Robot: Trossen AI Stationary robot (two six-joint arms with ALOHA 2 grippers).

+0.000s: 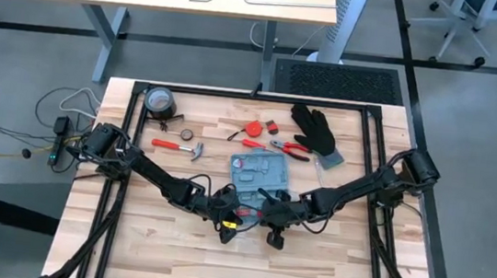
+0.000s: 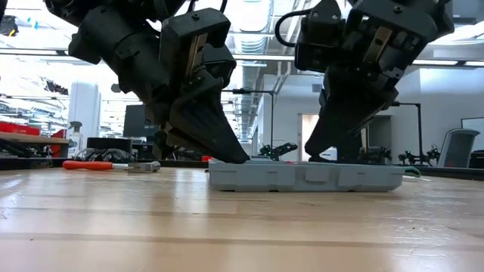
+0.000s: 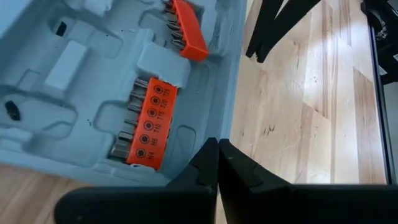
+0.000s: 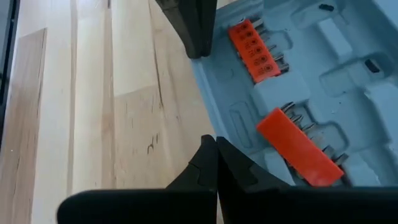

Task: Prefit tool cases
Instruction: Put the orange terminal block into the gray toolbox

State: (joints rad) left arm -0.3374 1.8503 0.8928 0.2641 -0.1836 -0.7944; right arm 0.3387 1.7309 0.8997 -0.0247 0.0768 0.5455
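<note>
The tool case (image 1: 261, 175) is light blue and lies open and flat on the wooden table, with two orange bit holders (image 3: 149, 121) in its moulded slots. Both grippers stand at its near long rim with their fingers shut. My left gripper (image 3: 217, 148) is toward the rim's left end (image 2: 236, 159). My right gripper (image 4: 215, 142) is farther right along the same rim (image 2: 333, 155). In the right wrist view the left gripper's dark fingers (image 4: 194, 31) show farther along the rim. My left gripper sets its shut fingertips (image 2: 239, 157) on the top of the case's near rim (image 3: 205, 134), close to the left corner, slanting down from the near left. The case stays flat on the table. My right gripper has its shut fingertips (image 4: 208, 152) at the near rim (image 4: 214, 124), slanting down. The case's front wall hides the tips in the low view, so I cannot tell whether they touch.
Behind the case lie a red-handled hammer (image 1: 185, 148), a tape roll (image 1: 160, 103), red-handled pliers (image 1: 289, 149), small orange tools (image 1: 254, 129) and a black glove (image 1: 316, 130). Bare wood (image 1: 244, 268) stretches toward the near edge. A black frame (image 1: 370, 170) borders the table.
</note>
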